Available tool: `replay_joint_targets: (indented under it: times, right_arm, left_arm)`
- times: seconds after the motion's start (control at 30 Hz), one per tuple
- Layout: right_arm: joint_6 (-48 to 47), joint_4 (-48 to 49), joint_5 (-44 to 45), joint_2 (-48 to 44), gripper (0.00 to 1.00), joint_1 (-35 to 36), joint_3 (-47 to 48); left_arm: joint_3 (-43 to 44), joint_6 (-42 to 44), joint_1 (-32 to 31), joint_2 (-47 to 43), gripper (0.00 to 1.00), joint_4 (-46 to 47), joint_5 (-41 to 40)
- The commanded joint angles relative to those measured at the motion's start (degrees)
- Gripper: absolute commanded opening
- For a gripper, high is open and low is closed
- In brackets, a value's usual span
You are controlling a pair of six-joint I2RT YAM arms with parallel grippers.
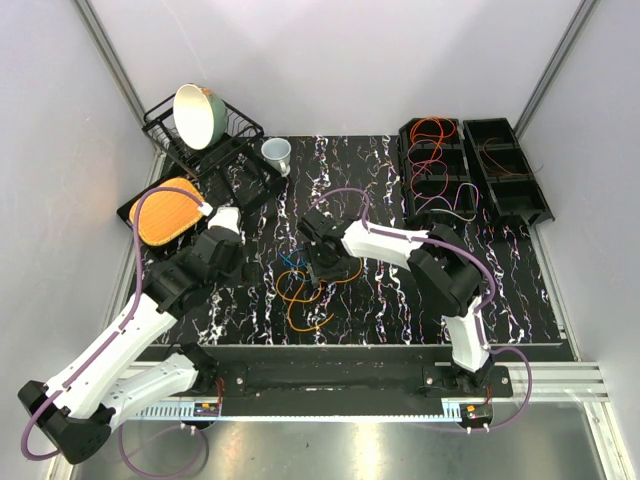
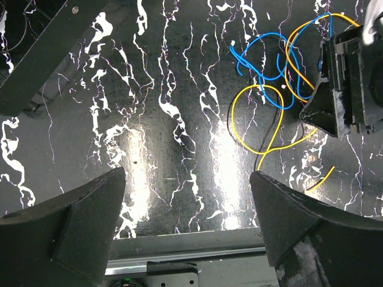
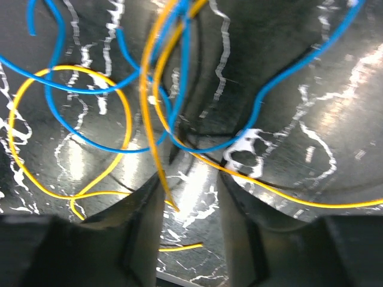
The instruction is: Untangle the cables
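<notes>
Cables [image 1: 302,293] tangled on black marbled table [image 1: 500,290]; left gripper [image 2: 188,182] gapes, right gripper [image 3: 190,191] narrowly apart over them.

Overhead camera is looking down on the whole table [image 1: 520,290]; both wrist cameras are facing the cables [image 1: 302,293] close up.

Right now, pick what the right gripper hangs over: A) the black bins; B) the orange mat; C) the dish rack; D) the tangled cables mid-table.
D: the right gripper sits low over the blue, yellow and orange cables, which fill its wrist view.
</notes>
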Motion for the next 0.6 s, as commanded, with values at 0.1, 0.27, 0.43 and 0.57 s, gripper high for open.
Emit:
replay_joint_targets:
  times: [0.1, 0.27, 0.43, 0.57]
  right_arm:
    - [-1.31, 0.14, 1.61, 3.19, 0.37, 2.73, 3.64]
    - [-2.10, -0.12, 1.69, 4.25, 0.21, 3.17, 4.43]
    - [-3.15, -0.90, 1.61, 4.17, 0.00, 3.17, 5.04]
    - [-3.94, -4.68, 1.69, 0.41, 0.00, 3.17, 8.99]
  left_arm:
    - [-0.13, 1.01, 0.56, -0.90, 0.88, 2.61, 0.12]
    - [-0.04, 1.01, 0.74, -0.90, 0.88, 2.61, 0.21]
    - [-0.04, 0.93, 1.00, -0.81, 0.88, 2.70, 0.30]
    - [-0.13, 1.10, 1.18, -0.63, 0.87, 2.70, 0.30]
